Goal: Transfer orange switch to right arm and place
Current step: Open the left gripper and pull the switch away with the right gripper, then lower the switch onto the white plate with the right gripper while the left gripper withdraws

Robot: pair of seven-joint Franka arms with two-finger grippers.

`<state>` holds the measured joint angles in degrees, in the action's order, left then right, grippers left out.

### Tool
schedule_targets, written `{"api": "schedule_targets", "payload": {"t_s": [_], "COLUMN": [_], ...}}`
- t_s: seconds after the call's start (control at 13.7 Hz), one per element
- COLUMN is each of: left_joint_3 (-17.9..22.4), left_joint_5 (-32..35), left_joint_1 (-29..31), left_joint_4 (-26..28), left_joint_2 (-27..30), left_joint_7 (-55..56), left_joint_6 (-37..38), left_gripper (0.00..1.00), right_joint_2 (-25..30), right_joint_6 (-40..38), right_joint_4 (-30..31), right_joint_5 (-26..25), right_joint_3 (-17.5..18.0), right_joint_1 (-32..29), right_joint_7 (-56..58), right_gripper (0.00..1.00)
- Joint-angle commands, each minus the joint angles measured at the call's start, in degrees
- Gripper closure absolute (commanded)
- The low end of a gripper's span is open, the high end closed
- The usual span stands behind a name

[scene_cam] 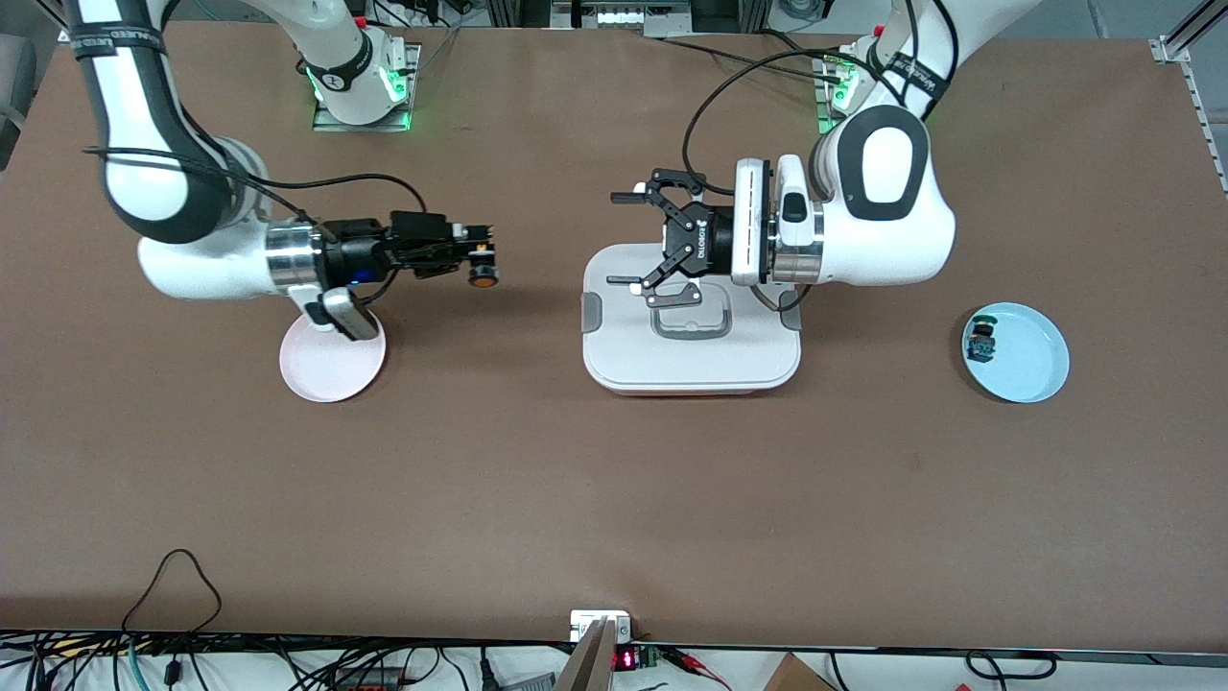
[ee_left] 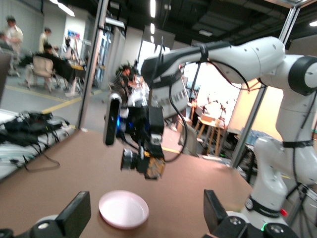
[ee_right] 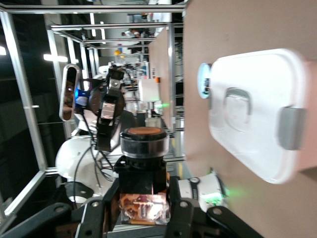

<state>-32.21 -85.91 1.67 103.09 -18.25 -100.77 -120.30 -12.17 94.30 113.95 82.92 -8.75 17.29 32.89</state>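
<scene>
The orange switch (scene_cam: 483, 276) has a round orange face and a black body with a tan part. My right gripper (scene_cam: 477, 255) is shut on it and holds it in the air above the bare table between the pink plate (scene_cam: 331, 367) and the white box (scene_cam: 691, 369). In the right wrist view the switch (ee_right: 143, 144) sits between the fingers (ee_right: 181, 210). My left gripper (scene_cam: 628, 240) is open and empty over the white box. The left wrist view shows the switch (ee_left: 143, 163) in the right gripper above the pink plate (ee_left: 124, 209).
A light blue plate (scene_cam: 1031, 360) at the left arm's end of the table holds a green-capped, black-bodied switch (scene_cam: 981, 341). The white box has a grey handle (scene_cam: 688, 324) on its lid. Cables lie along the table's near edge.
</scene>
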Motion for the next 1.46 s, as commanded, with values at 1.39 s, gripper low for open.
{"api": "schedule_targets", "payload": {"t_s": [1.39], "left_joint_3": [0.65], "left_joint_5": [89.66], "left_joint_1": [4.22], "left_joint_4": [-20.38], "left_joint_2": [2.34], "left_joint_7": [92.55], "left_joint_6": [45.22], "left_gripper": [0.00], "right_joint_2": [0.41], "right_joint_6": [45.51], "right_joint_4": [14.89], "right_joint_5": [-80.46], "right_joint_3": [-1.53], "right_joint_1": [-4.29], "right_joint_7": [43.73], "right_gripper": [1.00]}}
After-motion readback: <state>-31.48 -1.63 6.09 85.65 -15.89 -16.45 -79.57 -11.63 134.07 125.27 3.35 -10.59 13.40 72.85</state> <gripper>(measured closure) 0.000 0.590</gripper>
